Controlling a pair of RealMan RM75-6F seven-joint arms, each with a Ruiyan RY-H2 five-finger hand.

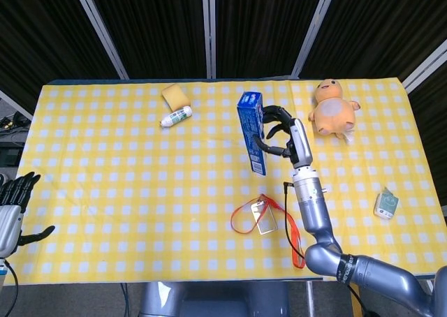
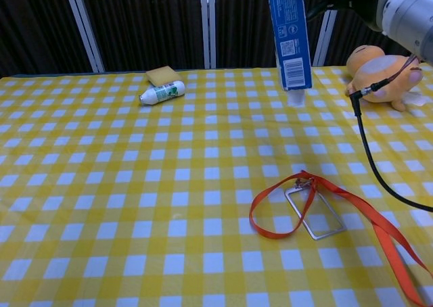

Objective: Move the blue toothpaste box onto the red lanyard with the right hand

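Toothpaste box [image 1: 252,131] in right hand [image 1: 284,133]

You're working over a yellow-and-white checked tablecloth [image 1: 112,163] against black curtains [image 1: 154,24] with pale grey rails. The toothpaste box [image 1: 252,132] near the frame's centre is blue with white print and a barcode panel. Your right hand [image 1: 283,132] is silver-grey with black fingers. Below it lies the red-orange lanyard [image 1: 279,223] with a clear, silver-edged badge holder [image 1: 265,218]. Upper right sits an orange plush toy [image 1: 332,107]; upper left, a tan sponge [image 1: 172,93] and a white tube with green label [image 1: 176,116]. At the right edge, a small teal-and-white carton [image 1: 386,205].
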